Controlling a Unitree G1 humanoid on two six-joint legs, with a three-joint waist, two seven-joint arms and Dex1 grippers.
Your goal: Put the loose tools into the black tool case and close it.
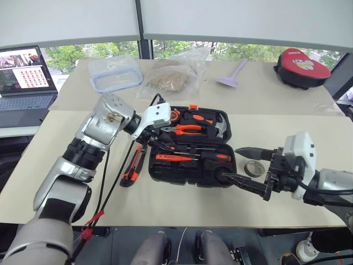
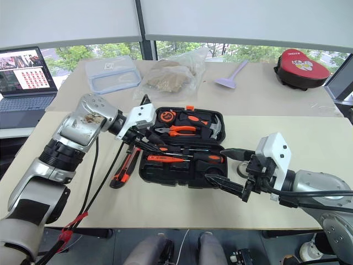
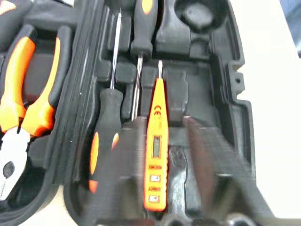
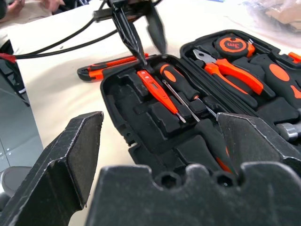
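Observation:
The black tool case (image 1: 165,175) lies open mid-table. In its near half lie the slim orange screwdriver (image 3: 155,150) and two black-and-orange screwdrivers (image 3: 103,136) (image 3: 141,28). My left gripper (image 4: 151,55) hovers just above the orange screwdriver's handle end, its fingers (image 3: 207,160) apart with nothing between them. The orange-and-black utility knife (image 1: 132,165) lies on the table left of the case. A small grey tape roll (image 1: 254,168) sits on the table right of the case. My right gripper (image 1: 231,164) is wide open and empty at the case's right end, beside the roll.
Pliers (image 1: 185,129), a hammer (image 1: 220,128) and a tape measure (image 4: 233,44) sit in the case's far half. Behind it are a clear container (image 1: 115,73), a plastic bag (image 1: 171,74), a purple scraper (image 1: 233,74) and a red-and-black pouch (image 1: 301,66). A laptop (image 1: 25,83) stands far left.

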